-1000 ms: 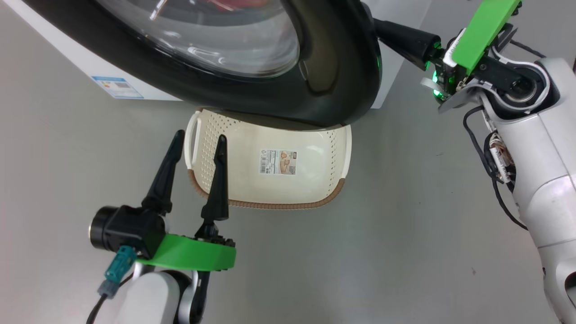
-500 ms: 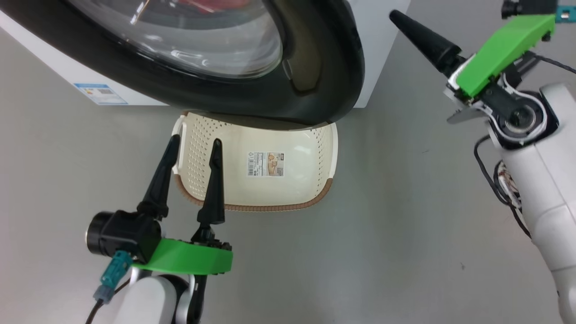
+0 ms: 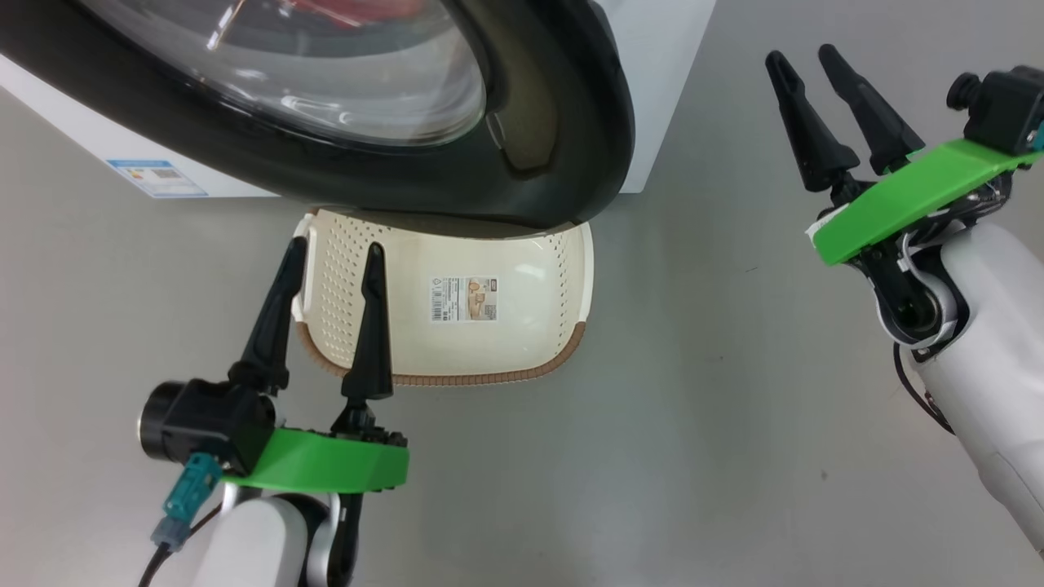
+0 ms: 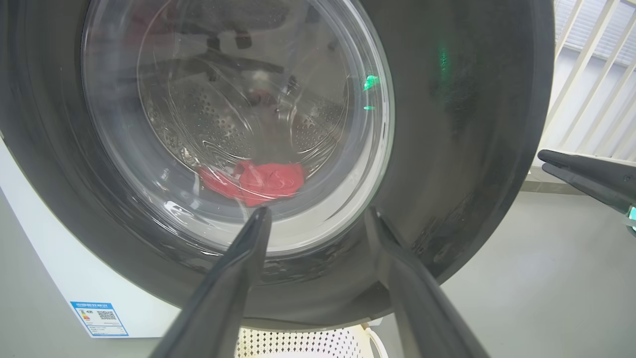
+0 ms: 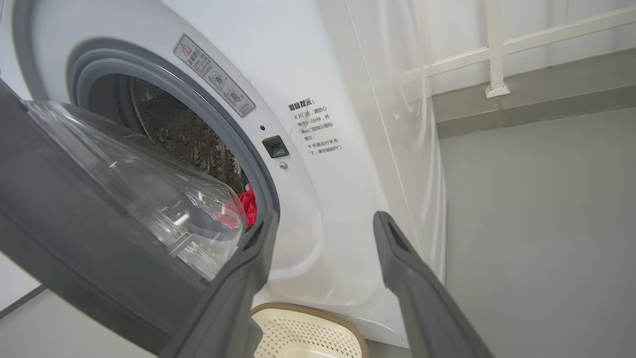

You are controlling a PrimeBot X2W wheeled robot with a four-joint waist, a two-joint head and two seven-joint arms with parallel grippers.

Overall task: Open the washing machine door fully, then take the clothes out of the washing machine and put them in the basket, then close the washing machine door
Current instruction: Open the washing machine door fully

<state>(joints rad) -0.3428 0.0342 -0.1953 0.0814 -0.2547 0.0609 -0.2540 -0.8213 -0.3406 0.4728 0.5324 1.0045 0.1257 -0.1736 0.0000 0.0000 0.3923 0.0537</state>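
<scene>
At the far left, a small blue sticker point(image 3: 157, 177) sits low on the washing machine point(image 3: 661, 81). The left gripper point(image 3: 336, 247) hangs above the floor point(image 3: 693, 448) with its fingers spread apart. In the head view its tips lie over the left end of the basket point(image 3: 457, 379). The basket stands on the floor in front of the machine, its far edge hidden under the door point(image 3: 326, 175), and a label point(image 3: 463, 298) shows on its bottom. The door is part-way open, swung out from the grey rubber ring point(image 5: 258, 164). The red clothes point(image 4: 258, 181) lie low in the drum, seen through the door glass. To the right, the right gripper point(image 3: 799, 54) is in the air beside the machine, clear of the door, its fingers apart.
</scene>
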